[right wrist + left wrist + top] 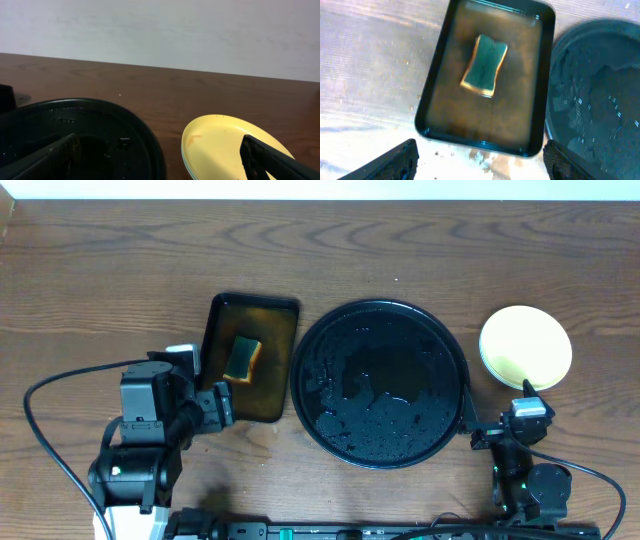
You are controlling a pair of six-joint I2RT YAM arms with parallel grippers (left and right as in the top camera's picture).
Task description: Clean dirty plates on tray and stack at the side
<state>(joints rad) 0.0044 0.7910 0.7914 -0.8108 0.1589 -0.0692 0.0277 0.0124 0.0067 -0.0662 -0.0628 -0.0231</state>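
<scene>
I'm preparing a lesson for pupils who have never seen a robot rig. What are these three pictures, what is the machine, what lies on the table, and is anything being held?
The machine is two robot arms, each ending in a two-finger gripper. One picture looks down from above the wooden table. The other two come from cameras on the arms' wrists.

The left gripper faces a brown rectangular tray holding a sponge. The right gripper sits between a wet round black tray and a pale yellow plate, which seems to top a stack. Both grippers are open and hold nothing.
</scene>
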